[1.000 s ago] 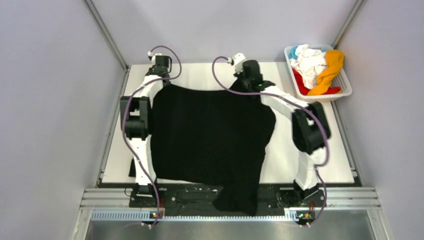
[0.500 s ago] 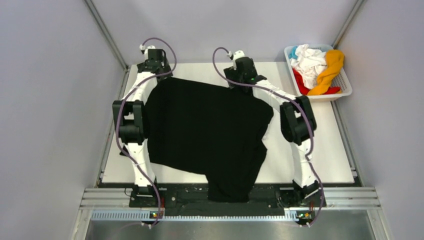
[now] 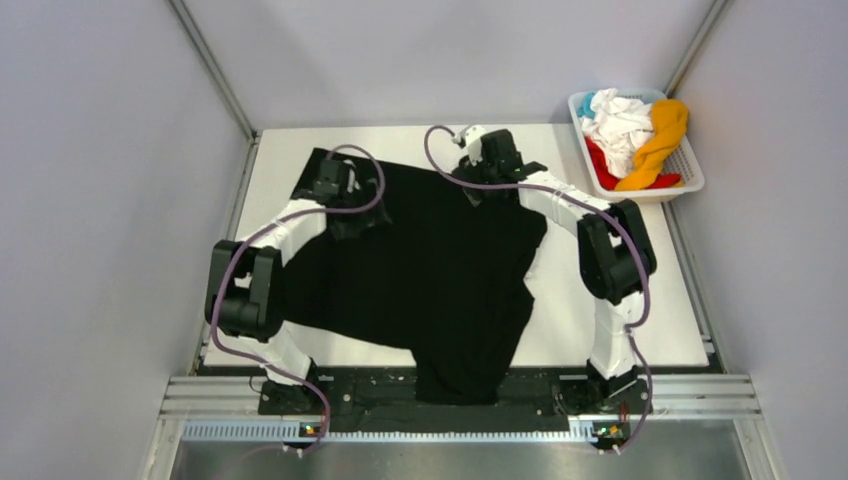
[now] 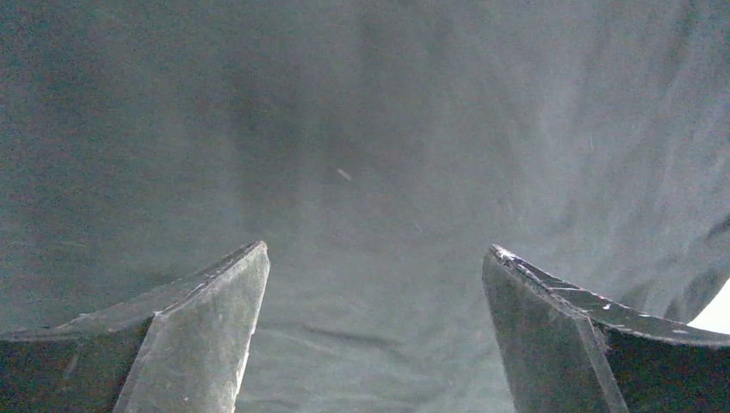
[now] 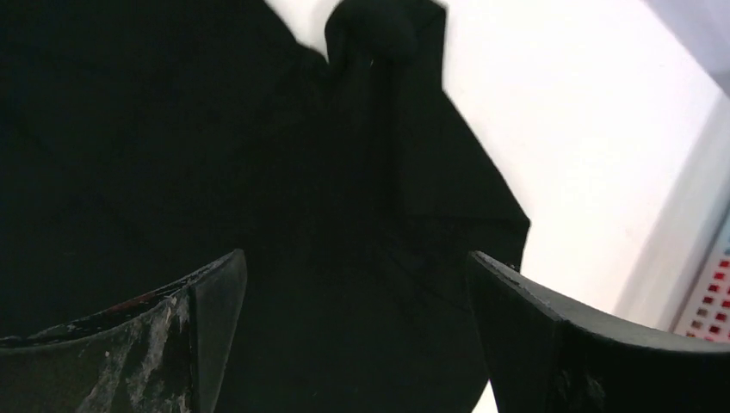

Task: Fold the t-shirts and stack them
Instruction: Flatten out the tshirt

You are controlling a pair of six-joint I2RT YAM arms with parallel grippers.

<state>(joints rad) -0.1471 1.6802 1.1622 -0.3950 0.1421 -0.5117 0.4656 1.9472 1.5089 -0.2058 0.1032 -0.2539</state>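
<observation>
The left end effector (image 4: pixel 374 249) and right end effector (image 5: pixel 357 254) are hovering open and empty over the spread black t-shirt (image 3: pixel 430 270), likely needing edge grips for folding.

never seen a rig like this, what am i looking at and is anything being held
The left arm and right arm are robot arms bolted at the near edge of a white table. The wide picture comes from a fixed camera above; the two close-ups come from cameras on each wrist. A black cloth t-shirt lies spread on the table. A white slatted plastic basket holds white, orange-yellow, red and light blue shirts. The left gripper and right gripper are open, holding nothing.
</observation>
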